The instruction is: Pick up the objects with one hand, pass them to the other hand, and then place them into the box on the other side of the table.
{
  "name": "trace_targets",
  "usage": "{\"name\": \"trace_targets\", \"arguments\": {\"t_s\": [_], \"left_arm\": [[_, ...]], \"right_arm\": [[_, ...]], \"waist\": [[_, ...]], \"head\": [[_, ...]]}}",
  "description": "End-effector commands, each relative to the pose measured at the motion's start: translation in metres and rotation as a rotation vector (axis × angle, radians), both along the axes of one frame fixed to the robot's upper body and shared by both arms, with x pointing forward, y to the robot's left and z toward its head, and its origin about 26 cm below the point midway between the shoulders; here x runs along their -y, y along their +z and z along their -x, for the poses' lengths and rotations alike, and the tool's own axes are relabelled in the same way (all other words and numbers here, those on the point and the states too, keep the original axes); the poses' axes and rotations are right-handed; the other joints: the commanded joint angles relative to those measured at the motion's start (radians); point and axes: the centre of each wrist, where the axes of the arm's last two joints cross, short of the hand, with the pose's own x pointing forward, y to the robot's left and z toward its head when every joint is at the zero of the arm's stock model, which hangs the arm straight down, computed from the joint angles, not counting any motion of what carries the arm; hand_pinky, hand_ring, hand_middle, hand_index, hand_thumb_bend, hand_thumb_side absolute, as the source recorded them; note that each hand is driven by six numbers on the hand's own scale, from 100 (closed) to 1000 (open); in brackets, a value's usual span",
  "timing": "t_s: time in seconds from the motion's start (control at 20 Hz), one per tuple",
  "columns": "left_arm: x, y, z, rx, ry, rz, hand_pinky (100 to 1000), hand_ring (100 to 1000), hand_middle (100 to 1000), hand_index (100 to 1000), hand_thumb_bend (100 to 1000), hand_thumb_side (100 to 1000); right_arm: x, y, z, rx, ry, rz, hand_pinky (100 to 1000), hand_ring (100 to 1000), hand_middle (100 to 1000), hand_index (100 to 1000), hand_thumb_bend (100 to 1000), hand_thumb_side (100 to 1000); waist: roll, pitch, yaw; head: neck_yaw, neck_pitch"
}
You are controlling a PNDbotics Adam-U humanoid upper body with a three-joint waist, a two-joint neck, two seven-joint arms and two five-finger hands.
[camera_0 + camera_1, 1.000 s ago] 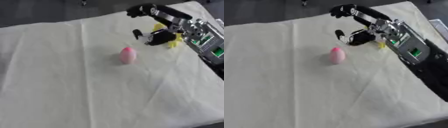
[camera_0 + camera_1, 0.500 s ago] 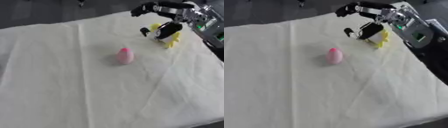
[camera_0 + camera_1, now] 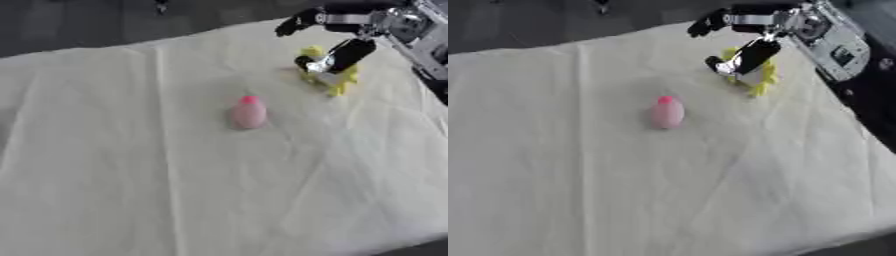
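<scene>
While the right hand (image 3: 745,55) is poised over the yellow toy (image 3: 339,80) at the far right of the tabletop (image 3: 175,200), fingers spread | step judged: first pick-up | pink ball (image 3: 249,112) left mid-cloth, untouched | next: closure round toy, lift, handover; left hand unseen.

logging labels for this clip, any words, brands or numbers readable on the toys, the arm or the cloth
None can be read.
Pink toy: no print shows.
Yellow toy: partly hidden by the right hand; no print shows.
Right arm: a panel with small dark patches, too blurred to tell if they are text.
Cloth: plain.
</scene>
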Motion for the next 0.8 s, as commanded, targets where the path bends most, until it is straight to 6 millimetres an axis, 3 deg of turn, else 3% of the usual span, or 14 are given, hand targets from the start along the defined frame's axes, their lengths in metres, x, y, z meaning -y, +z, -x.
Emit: {"name": "trace_targets", "arguments": {"t_s": [0.05, 0.8], "left_arm": [[-0.010, 0.020, 0.006, 0.045, 0.025, -0.019, 814, 725, 665, 749, 100, 409], [-0.012, 0.027, 0.011, 0.085, 0.023, -0.009, 810, 721, 660, 746, 100, 416]], "right_arm": [[0.022, 0.020, 0.008, 0.072, -0.087, 0.067, 973, 936, 900, 965, 179, 338], [0.070, 0.028, 0.032, 0.232, -0.290, -0.027, 944, 887, 854, 950, 170, 237]], "waist": [[-0.015, -0.009, 0.003], [-0.029, 0.025, 0.015]], "head": [[-0.007, -0.012], [0.003, -0.024]]}}
